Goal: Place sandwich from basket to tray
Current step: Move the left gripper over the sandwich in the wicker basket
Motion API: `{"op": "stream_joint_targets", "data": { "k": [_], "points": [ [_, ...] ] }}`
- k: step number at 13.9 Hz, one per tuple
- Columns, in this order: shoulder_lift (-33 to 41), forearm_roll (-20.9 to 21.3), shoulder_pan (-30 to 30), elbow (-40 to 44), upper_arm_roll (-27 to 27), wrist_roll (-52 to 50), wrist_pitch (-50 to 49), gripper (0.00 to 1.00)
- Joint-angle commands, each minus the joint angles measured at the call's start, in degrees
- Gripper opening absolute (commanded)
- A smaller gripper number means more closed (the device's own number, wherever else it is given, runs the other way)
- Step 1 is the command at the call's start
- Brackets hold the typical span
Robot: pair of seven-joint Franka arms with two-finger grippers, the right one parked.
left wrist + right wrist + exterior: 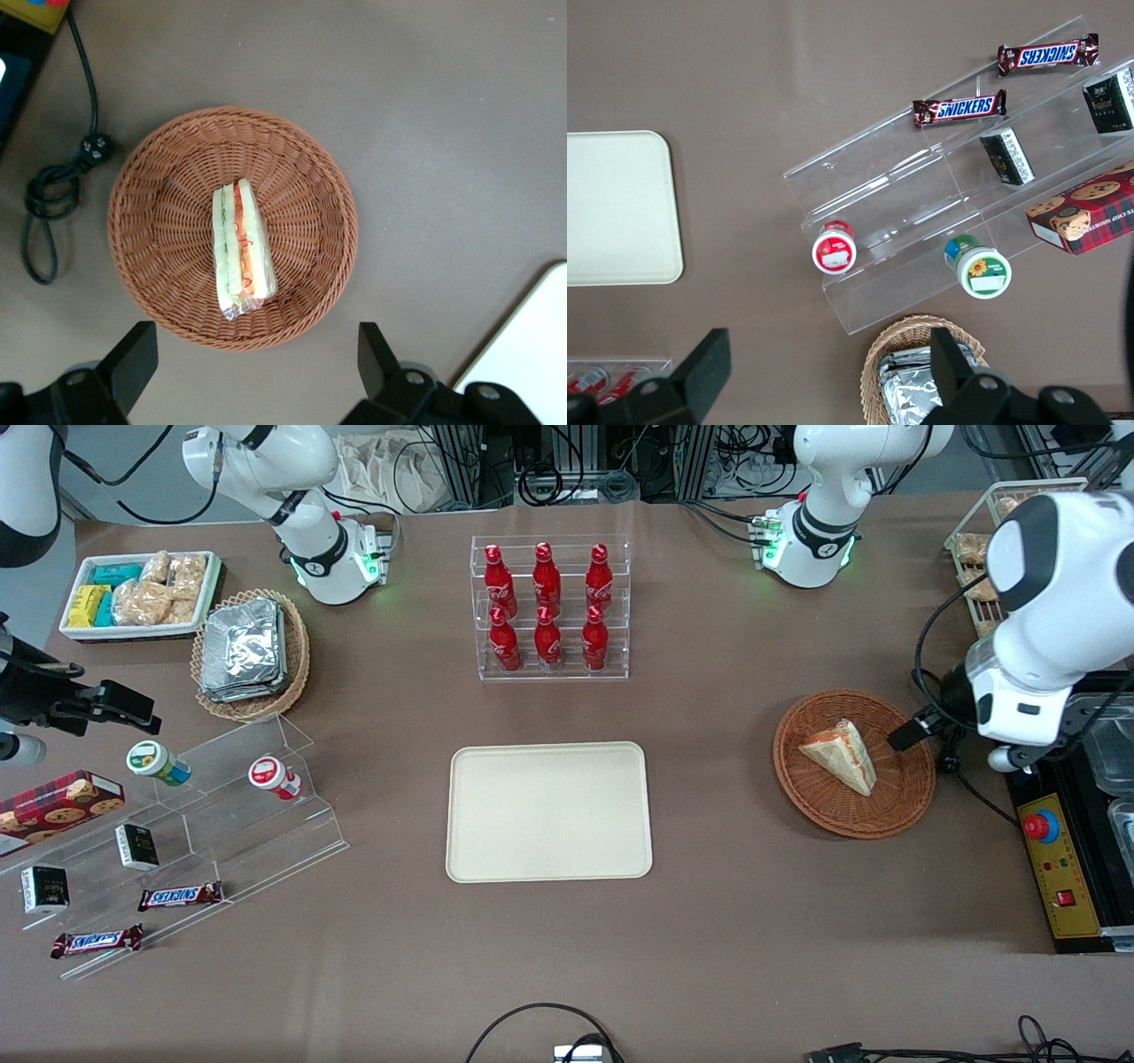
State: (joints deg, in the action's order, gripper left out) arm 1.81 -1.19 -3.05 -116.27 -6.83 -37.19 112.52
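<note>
The sandwich [842, 755] [241, 248], a wrapped white wedge with red and green filling at its edge, lies in the middle of the round reddish-brown basket [815, 797] [159, 177]. My left gripper [930, 746] [254, 363] hangs above the basket's rim at the working arm's end, open, with nothing between its black fingers [133, 363]. It does not touch the sandwich. The cream tray [549, 811] [532, 345] lies bare at the table's middle, apart from the basket toward the parked arm's end.
A clear rack of red bottles [549, 607] stands farther from the camera than the tray. A control box with a red button [1063, 859] and a coiled cable [53, 195] lie beside the basket. Acrylic steps [221, 815] and a foil-pack basket [251, 651] sit toward the parked arm's end.
</note>
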Motion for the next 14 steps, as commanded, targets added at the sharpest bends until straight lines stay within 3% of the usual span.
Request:
{"op": "stream_joint_targets", "data": {
  "k": [1, 7, 14],
  "points": [
    [3.0, 1.3, 0.5, -8.2, 0.1, -4.8, 6.6, 1.0],
    [1.5, 1.4, 0.5, -17.3, 0.1, -11.0, 18.9, 1.0],
    [-3.7, 1.4, 0.6, -21.5, 0.1, -19.3, 27.3, 1.0]
  ]
}}
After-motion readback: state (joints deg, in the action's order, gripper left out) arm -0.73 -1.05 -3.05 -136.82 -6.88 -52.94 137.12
